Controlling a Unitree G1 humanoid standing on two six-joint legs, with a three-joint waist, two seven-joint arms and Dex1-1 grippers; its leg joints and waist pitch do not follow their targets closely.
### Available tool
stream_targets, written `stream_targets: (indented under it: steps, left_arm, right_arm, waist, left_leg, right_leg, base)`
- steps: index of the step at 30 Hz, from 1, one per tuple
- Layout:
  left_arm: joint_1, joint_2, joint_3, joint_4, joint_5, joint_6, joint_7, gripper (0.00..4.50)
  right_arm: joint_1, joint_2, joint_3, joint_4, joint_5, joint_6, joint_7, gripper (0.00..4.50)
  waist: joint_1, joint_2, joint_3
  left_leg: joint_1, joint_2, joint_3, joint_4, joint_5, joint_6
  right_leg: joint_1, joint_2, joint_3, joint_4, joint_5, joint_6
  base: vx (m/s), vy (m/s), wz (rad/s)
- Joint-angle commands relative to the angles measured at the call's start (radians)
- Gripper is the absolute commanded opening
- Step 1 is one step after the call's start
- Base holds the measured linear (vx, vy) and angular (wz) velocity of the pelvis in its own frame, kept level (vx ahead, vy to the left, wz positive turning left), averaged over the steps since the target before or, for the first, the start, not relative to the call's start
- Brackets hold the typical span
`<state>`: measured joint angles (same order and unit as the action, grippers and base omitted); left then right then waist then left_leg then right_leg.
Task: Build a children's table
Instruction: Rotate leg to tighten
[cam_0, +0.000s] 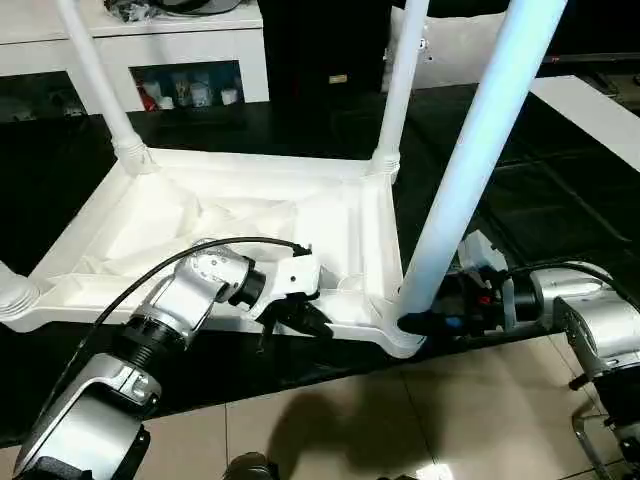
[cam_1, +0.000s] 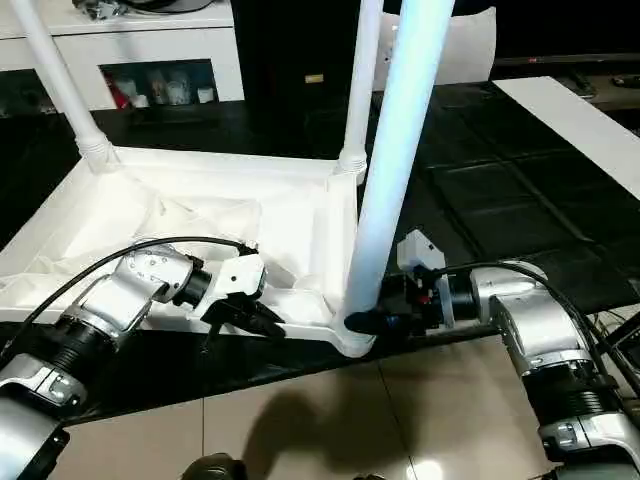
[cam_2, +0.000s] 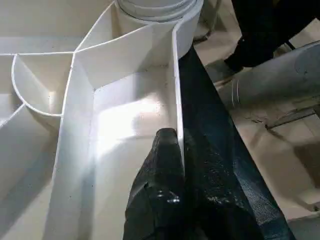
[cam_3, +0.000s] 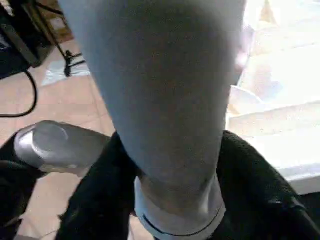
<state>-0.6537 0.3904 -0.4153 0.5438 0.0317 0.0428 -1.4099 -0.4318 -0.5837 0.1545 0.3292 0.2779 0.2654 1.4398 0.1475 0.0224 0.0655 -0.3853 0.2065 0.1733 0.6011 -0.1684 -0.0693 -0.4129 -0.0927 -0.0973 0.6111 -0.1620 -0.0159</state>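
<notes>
The children's table lies upside down on the black work table (cam_0: 540, 200), its white ribbed tabletop (cam_0: 150, 225) facing up. White legs stand in the far left (cam_0: 95, 70), far right (cam_0: 400, 90) and near right (cam_0: 470, 170) corner sockets. Another leg's base (cam_0: 15, 295) shows at the near left corner. My left gripper (cam_0: 300, 318) is shut on the tabletop's thin near rim (cam_2: 176, 90), one finger on each side of the wall. My right gripper (cam_0: 420, 322) is shut on the base of the near right leg (cam_3: 165, 90), its black fingers (cam_3: 100, 190) hugging both sides just above the socket.
The tabletop's near rim lies close to the work table's front edge, with tiled floor (cam_0: 400, 420) below. A white shelf unit (cam_0: 180, 45) stands behind the table. A white board (cam_0: 590, 110) lies at the far right.
</notes>
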Motion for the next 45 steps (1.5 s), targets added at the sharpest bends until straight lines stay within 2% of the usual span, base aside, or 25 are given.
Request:
stream_targets:
  steps: [1,5,6,7,11,13,14,16,18,20,21,23,25,26,30,34,35,39,40,41,42,45]
  left_arm:
    - [-0.015,-0.013,-0.018,-0.024,-0.023,-0.015,-0.047,0.0]
    - [-0.013,-0.023,-0.007,-0.029,-0.035,0.036,-0.032,0.0]
    - [-0.014,-0.033,0.004,-0.03,-0.04,0.061,-0.012,0.0]
    - [-0.015,-0.044,0.015,-0.034,-0.045,0.101,0.013,0.0]
    - [-0.032,-0.107,0.066,-0.034,-0.047,0.229,0.157,0.0]
    - [-0.043,-0.147,0.093,-0.029,-0.051,0.281,0.241,0.0]
    - [-0.045,-0.152,0.096,-0.029,-0.051,0.287,0.251,0.0]
    - [-0.061,-0.204,0.126,-0.015,-0.046,0.355,0.363,0.0]
    - [-0.071,-0.237,0.139,0.003,-0.032,0.379,0.437,0.0]
    - [-0.076,-0.303,0.165,0.013,-0.023,0.423,0.555,0.0]
    - [-0.077,-0.311,0.169,0.013,-0.023,0.428,0.569,0.0]
    - [-0.079,-0.337,0.179,0.016,-0.022,0.439,0.609,0.0]
    - [-0.08,-0.362,0.177,0.016,-0.009,0.442,0.646,0.0]
    - [-0.081,-0.365,0.172,0.014,-0.002,0.442,0.653,0.0]
    - [-0.078,-0.34,0.157,0.004,0.01,0.424,0.64,0.0]
    - [-0.06,-0.271,0.126,-0.001,0.03,0.337,0.57,0.0]
    - [-0.055,-0.254,0.121,0.001,0.03,0.32,0.547,0.0]
    - [-0.05,-0.218,0.118,0.009,0.032,0.283,0.493,0.0]
    - [-0.049,-0.209,0.116,0.012,0.032,0.272,0.479,0.0]
    - [-0.044,-0.179,0.104,0.021,0.032,0.222,0.429,0.0]
    - [-0.042,-0.17,0.1,0.022,0.031,0.207,0.412,0.0]
    - [-0.03,-0.121,0.066,0.021,0.027,0.136,0.323,0.0]
  right_arm:
    - [0.002,-0.003,-0.007,-0.015,0.029,0.033,0.009,2.03]
    - [0.009,0.009,-0.023,-0.034,0.06,0.071,0.004,1.97]
    - [0.01,0.017,-0.03,-0.044,0.07,0.103,-0.017,1.97]
    - [0.007,0.033,-0.04,-0.049,0.073,0.14,-0.063,1.95]
    - [-0.019,0.133,-0.067,-0.028,0.026,0.19,-0.295,1.95]
    - [-0.041,0.191,-0.079,-0.006,-0.008,0.211,-0.425,1.95]
    - [-0.044,0.197,-0.08,-0.003,-0.012,0.215,-0.439,1.95]
    - [-0.078,0.27,-0.1,0.045,-0.049,0.253,-0.601,1.95]
    - [-0.101,0.314,-0.112,0.081,-0.067,0.266,-0.693,1.95]
    - [-0.139,0.394,-0.131,0.146,-0.091,0.249,-0.847,1.95]
    - [-0.143,0.402,-0.132,0.156,-0.096,0.242,-0.864,1.95]
    - [-0.158,0.425,-0.135,0.188,-0.112,0.213,-0.915,1.95]
    - [-0.181,0.462,-0.163,0.239,-0.11,0.179,-0.961,2.64]
    - [-0.189,0.476,-0.178,0.254,-0.109,0.177,-0.975,2.64]
    - [-0.19,0.476,-0.185,0.246,-0.106,0.155,-0.946,3.0]
    - [-0.157,0.392,-0.189,0.213,-0.09,0.089,-0.837,3.21]
    - [-0.15,0.365,-0.196,0.202,-0.083,0.085,-0.801,3.4]
    - [-0.131,0.301,-0.196,0.175,-0.072,0.058,-0.703,3.62]
    - [-0.125,0.285,-0.193,0.166,-0.071,0.049,-0.676,3.73]
    - [-0.101,0.233,-0.176,0.131,-0.064,0.032,-0.582,3.81]
    - [-0.093,0.218,-0.169,0.119,-0.062,0.031,-0.554,3.81]
    - [-0.06,0.144,-0.134,0.086,-0.059,-0.008,-0.415,3.81]
  waist:
    - [-0.005,-0.013,-0.082]
    - [-0.004,-0.013,-0.081]
    - [-0.005,-0.014,-0.08]
    - [-0.006,-0.01,-0.077]
    - [-0.018,-0.013,-0.069]
    - [-0.039,-0.016,-0.068]
    - [-0.045,-0.015,-0.068]
    - [-0.065,-0.016,-0.068]
    - [-0.079,-0.016,-0.068]
    - [-0.086,-0.013,-0.068]
    - [-0.09,-0.013,-0.069]
    - [-0.088,-0.013,-0.073]
    - [-0.087,-0.011,-0.076]
    - [-0.088,-0.011,-0.076]
    - [-0.086,-0.008,-0.076]
    - [-0.082,-0.007,-0.079]
    - [-0.081,-0.008,-0.08]
    - [-0.072,-0.009,-0.08]
    - [-0.069,-0.008,-0.081]
    - [-0.062,-0.012,-0.084]
    - [-0.052,-0.011,-0.084]
    - [-0.041,-0.01,-0.083]
  left_leg:
    - [0.016,0.028,-0.002,-0.065,-0.195,0.062]
    - [0.017,0.027,-0.001,-0.065,-0.194,0.062]
    - [0.017,0.027,-0.001,-0.065,-0.194,0.06]
    - [0.015,0.026,-0.002,-0.067,-0.198,0.056]
    - [0.019,0.021,-0.005,-0.072,-0.243,0.026]
    - [0.015,0.016,-0.008,-0.075,-0.252,0.008]
    - [0.015,0.015,-0.009,-0.074,-0.254,0.005]
    - [0.008,0.011,-0.01,-0.073,-0.244,0.007]
    - [0.01,0.008,-0.009,-0.07,-0.25,0.007]
    - [0.01,0.007,-0.007,-0.069,-0.234,0.019]
    - [0.009,0.007,-0.006,-0.068,-0.224,0.02]
    - [0.01,0.008,-0.005,-0.067,-0.199,0.03]
    - [0.01,0.01,-0.003,-0.067,-0.188,0.044]
    - [0.01,0.01,-0.003,-0.066,-0.187,0.047]
    - [0.01,0.012,-0.004,-0.068,-0.188,0.054]
    - [0.011,0.013,-0.003,-0.068,-0.205,0.058]
    - [0.011,0.013,-0.003,-0.067,-0.202,0.06]
    - [0.01,0.016,-0.002,-0.066,-0.182,0.068]
    - [0.011,0.016,-0.002,-0.065,-0.183,0.07]
    - [0.013,0.017,-0.001,-0.063,-0.179,0.073]
    - [0.013,0.018,-0.001,-0.063,-0.172,0.079]
    - [0.014,0.021,0.0,-0.064,-0.178,0.08]
  right_leg:
    - [0.058,-0.057,0.048,-0.074,-0.266,-0.205]
    - [0.058,-0.057,0.048,-0.074,-0.272,-0.207]
    - [0.058,-0.056,0.048,-0.075,-0.279,-0.204]
    - [0.057,-0.056,0.047,-0.077,-0.287,-0.203]
    - [0.054,-0.058,0.044,-0.089,-0.39,-0.171]
    - [0.056,-0.057,0.04,-0.094,-0.43,-0.148]
    - [0.057,-0.057,0.039,-0.094,-0.437,-0.146]
    - [0.06,-0.054,0.037,-0.096,-0.435,-0.138]
    - [0.057,-0.054,0.035,-0.101,-0.45,-0.136]
    - [0.054,-0.053,0.038,-0.102,-0.43,-0.141]
    - [0.053,-0.052,0.037,-0.101,-0.413,-0.147]
    - [0.056,-0.051,0.04,-0.096,-0.357,-0.159]
    - [0.057,-0.049,0.04,-0.091,-0.295,-0.183]
    - [0.059,-0.049,0.041,-0.088,-0.282,-0.187]
    - [0.062,-0.049,0.041,-0.087,-0.258,-0.195]
    - [0.063,-0.051,0.042,-0.088,-0.263,-0.191]
    - [0.064,-0.051,0.042,-0.087,-0.256,-0.192]
    - [0.065,-0.051,0.044,-0.08,-0.211,-0.212]
    - [0.065,-0.051,0.043,-0.079,-0.211,-0.212]
    - [0.065,-0.052,0.044,-0.08,-0.211,-0.21]
    - [0.066,-0.053,0.046,-0.079,-0.207,-0.206]
    - [0.063,-0.053,0.046,-0.078,-0.213,-0.205]
  base:
    - [0.0,0.0,0.0]
    - [0.0,0.0,0.0]
    - [0.0,0.0,0.0]
    - [0.0,0.0,0.0]
    - [0.0,0.0,0.0]
    - [0.0,0.0,0.0]
    - [0.0,0.0,0.0]
    - [0.0,0.0,0.0]
    - [0.0,0.0,0.0]
    - [0.0,0.0,0.0]
    - [0.0,0.0,0.0]
    - [0.0,0.0,0.0]
    - [0.0,0.0,0.0]
    - [0.0,0.0,0.0]
    - [0.0,0.0,0.0]
    - [0.0,0.0,0.0]
    - [0.0,0.0,0.0]
    - [0.0,0.0,0.0]
    - [0.0,0.0,0.0]
    - [0.0,0.0,0.0]
    - [0.0,0.0,0.0]
    - [0.0,0.0,0.0]
